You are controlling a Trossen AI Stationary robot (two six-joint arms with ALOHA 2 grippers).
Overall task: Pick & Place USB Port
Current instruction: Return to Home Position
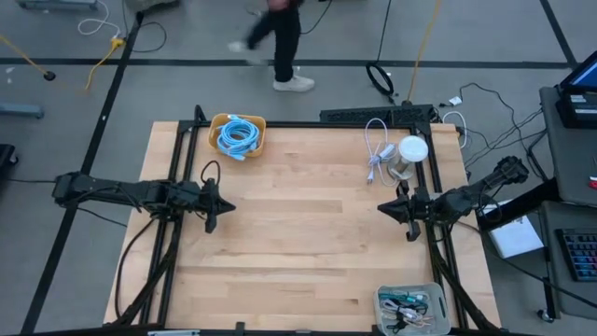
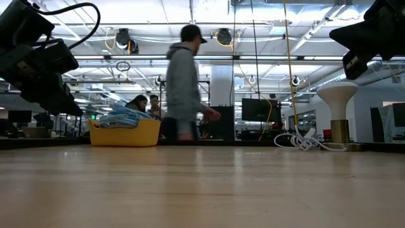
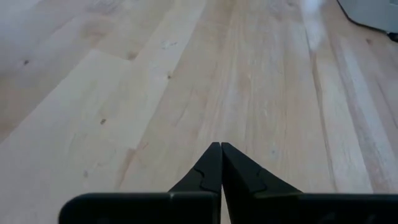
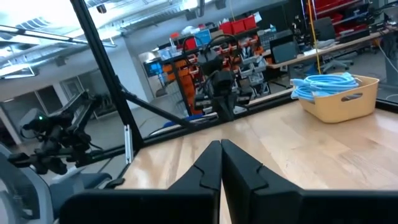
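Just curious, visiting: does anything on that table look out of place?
Only a white cable lies loose beside the white stand; the rest sit in the yellow bin and gray bin. The left gripper and right gripper hover at the table's sides.

The left hand [image 1: 222, 207] and right hand [image 1: 387, 209] each hover empty at their own side, fingers pressed together.
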